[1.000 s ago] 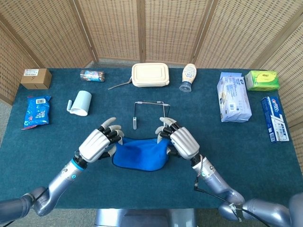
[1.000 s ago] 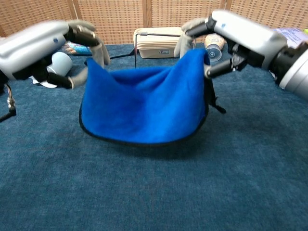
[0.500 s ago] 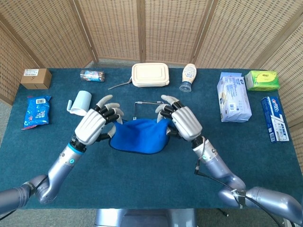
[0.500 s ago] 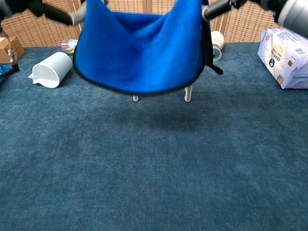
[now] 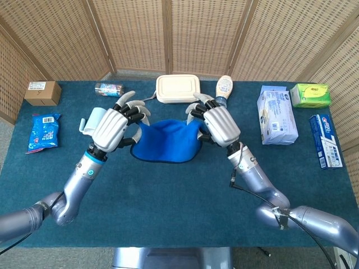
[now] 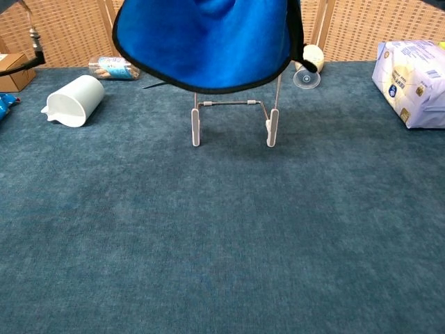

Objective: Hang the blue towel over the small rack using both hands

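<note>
Left hand (image 5: 112,128) and right hand (image 5: 220,124) each grip an edge of the towel (image 5: 166,140). Since a second ago it has risen off the surface and travelled forward; it now hangs in front of the rack (image 6: 233,118), still being raised and moved forward.

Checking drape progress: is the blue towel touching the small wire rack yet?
Cannot tell. In the chest view the blue fleece towel hangs in front of the small wire rack, hiding its top bar; the head view covers the rack too. Both hands hold it.
</note>
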Action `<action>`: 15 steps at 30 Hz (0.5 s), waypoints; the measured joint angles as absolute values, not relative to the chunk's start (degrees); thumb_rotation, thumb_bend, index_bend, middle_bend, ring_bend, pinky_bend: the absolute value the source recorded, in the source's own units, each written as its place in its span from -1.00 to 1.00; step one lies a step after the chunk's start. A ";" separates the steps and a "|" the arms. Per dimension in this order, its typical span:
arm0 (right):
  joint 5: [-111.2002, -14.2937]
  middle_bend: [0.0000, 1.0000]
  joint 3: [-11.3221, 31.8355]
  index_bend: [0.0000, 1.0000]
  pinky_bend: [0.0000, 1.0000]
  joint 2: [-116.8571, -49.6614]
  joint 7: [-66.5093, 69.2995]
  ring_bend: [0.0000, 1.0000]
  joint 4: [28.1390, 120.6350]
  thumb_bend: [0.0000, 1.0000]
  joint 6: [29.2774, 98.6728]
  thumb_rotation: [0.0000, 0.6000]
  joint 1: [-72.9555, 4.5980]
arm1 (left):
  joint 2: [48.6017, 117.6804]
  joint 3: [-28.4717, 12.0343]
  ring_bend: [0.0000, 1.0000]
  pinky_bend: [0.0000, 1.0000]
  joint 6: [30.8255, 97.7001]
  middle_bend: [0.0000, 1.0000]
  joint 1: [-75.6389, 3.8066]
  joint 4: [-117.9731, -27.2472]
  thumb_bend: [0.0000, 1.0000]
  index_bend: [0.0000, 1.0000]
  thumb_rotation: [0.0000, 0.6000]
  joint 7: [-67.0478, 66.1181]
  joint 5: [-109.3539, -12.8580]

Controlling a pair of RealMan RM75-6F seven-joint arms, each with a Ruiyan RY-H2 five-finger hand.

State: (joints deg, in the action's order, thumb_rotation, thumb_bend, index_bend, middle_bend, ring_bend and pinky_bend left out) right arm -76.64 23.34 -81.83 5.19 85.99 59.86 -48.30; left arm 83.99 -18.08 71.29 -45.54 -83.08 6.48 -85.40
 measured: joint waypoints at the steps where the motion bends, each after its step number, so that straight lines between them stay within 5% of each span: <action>1: -76.34 -0.24 23.54 0.68 -0.66 -81.78 5.20 -0.77 85.60 0.01 59.68 1.00 -48.55 | 84.24 -18.43 -0.43 -0.78 71.05 -0.15 -45.91 -82.57 0.20 0.62 1.00 6.61 -85.02; 15: -71.82 -0.25 26.31 0.67 -0.66 -81.99 4.93 -0.77 78.28 0.01 56.90 1.00 -53.09 | 87.01 -22.35 -0.43 -0.78 68.30 -0.15 -51.17 -75.22 0.19 0.62 1.00 9.44 -81.66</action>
